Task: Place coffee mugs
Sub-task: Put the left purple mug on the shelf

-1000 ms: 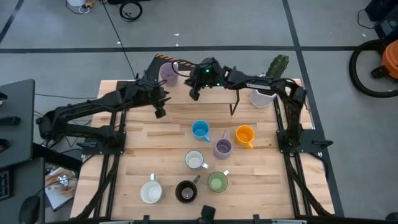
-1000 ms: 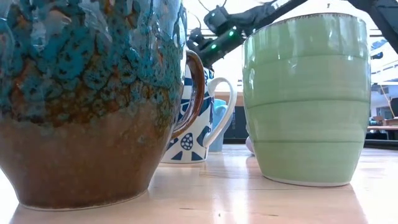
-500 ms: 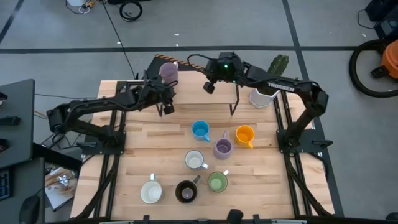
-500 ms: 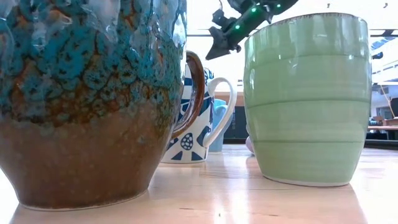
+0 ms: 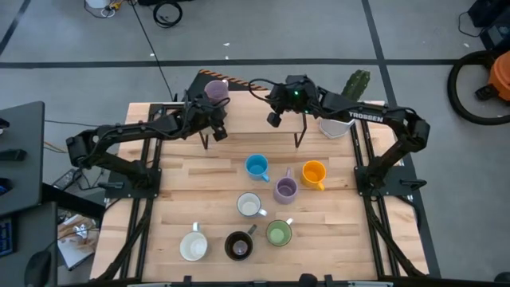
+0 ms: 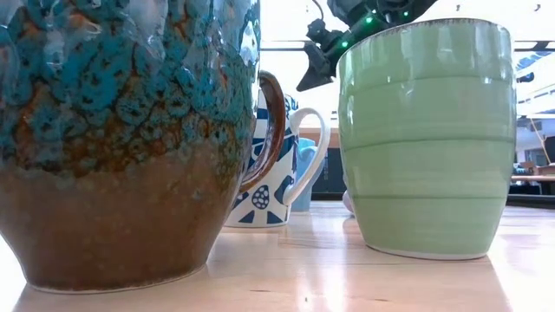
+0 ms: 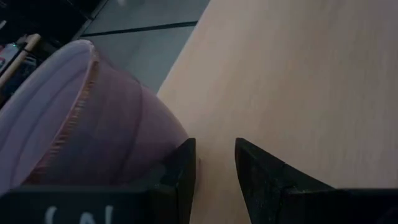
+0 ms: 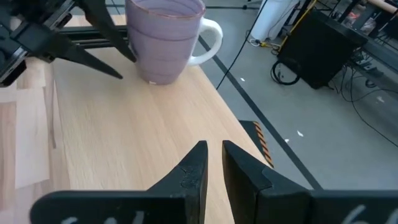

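Observation:
One lilac mug (image 5: pixel 216 90) stands upright on its base at the table's far edge, handle (image 8: pixel 209 38) toward the floor side. My left gripper (image 5: pixel 216 132) is just near of it, low, fingers a little apart; the mug's wall (image 7: pixel 93 124) fills the left wrist view beside one finger. My right gripper (image 5: pixel 274 119) hovers slightly open to the mug's right, above the table (image 6: pixel 314 74). The other mugs stand mid-table: blue (image 5: pixel 256 166), orange (image 5: pixel 314 172), lilac (image 5: pixel 285 189), white (image 5: pixel 249 205), green (image 5: pixel 278 233), dark brown (image 5: pixel 238 245), white (image 5: pixel 193 245). My left gripper has one finger (image 7: pixel 183 165) right beside the lower wall of the far lilac mug (image 7: pixel 149 143); I cannot tell whether it touches. The fingers point to the right along the far edge, low over the raised wooden shelf, and nothing lies between them.
A white faceted pot (image 5: pixel 338 124) with a green cactus (image 5: pixel 356 83) stands at the far right. A thin dark frame (image 5: pixel 301 131) rises near the far edge's middle. Bare wood lies along the left and right sides. Beyond the far edge is floor with cables.
My right gripper has drawn away from the far lilac mug, toward the table's right along the far edge. My left gripper has moved toward the far edge, closing in on that mug. The mug has stayed where it was.

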